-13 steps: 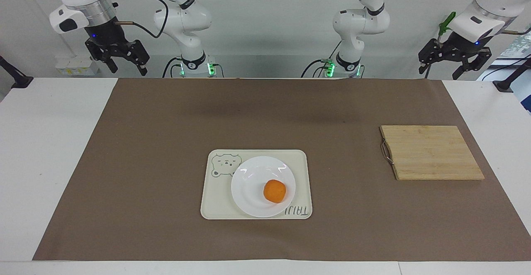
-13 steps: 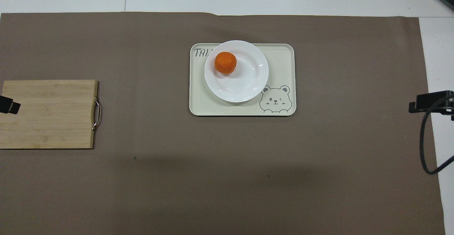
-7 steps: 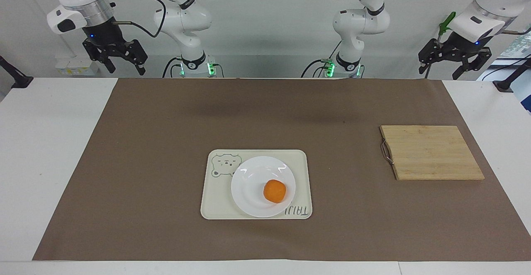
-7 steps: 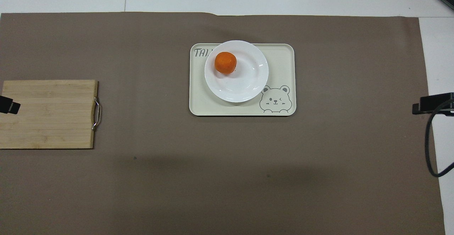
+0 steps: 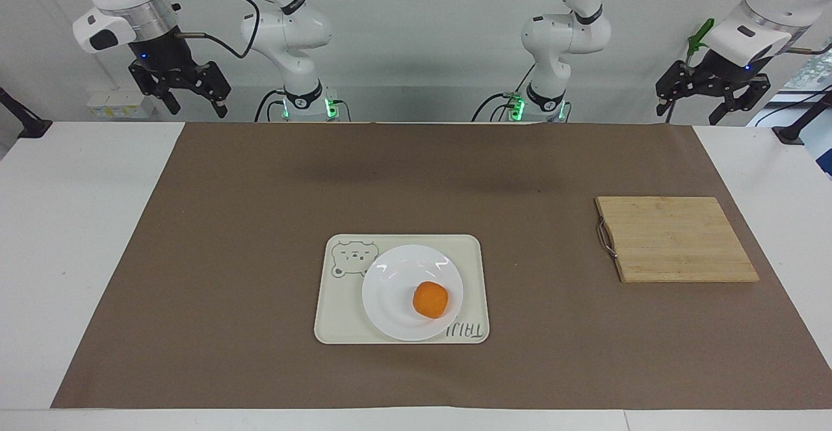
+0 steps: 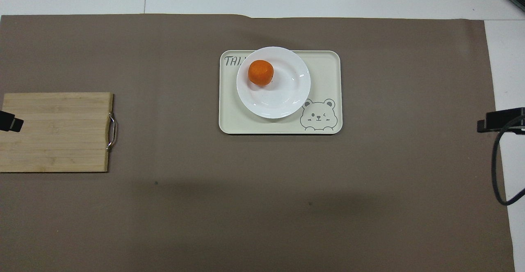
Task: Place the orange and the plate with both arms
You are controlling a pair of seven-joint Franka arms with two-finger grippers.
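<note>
Comparing this moment with a second ago, only the right gripper [image 5: 185,96] differs: it has drawn slightly outward, toward its own end of the bench, and has now come to rest, raised above that end. Its jaws stand wide open and hold nothing. The left gripper [image 5: 712,99] has not shifted; it hangs raised at the left arm's end, over the bench's left end, about midway front to back, jaws likewise spread and empty.

Nothing on the bench has moved. The orange [image 5: 430,300] sits on the plate [image 5: 390,288], off-centre toward the rim that lies farther from the robots. The plate rests on the tray [image 5: 338,320], partly covering the bear drawing's edge and the lettering. A cutting board [image 5: 676,239] lies well apart, toward the left arm's end.

Both arms pulled back and empty-handed, with the fruit settled on the plate, suggests the placing is finished and the arms are parked.
</note>
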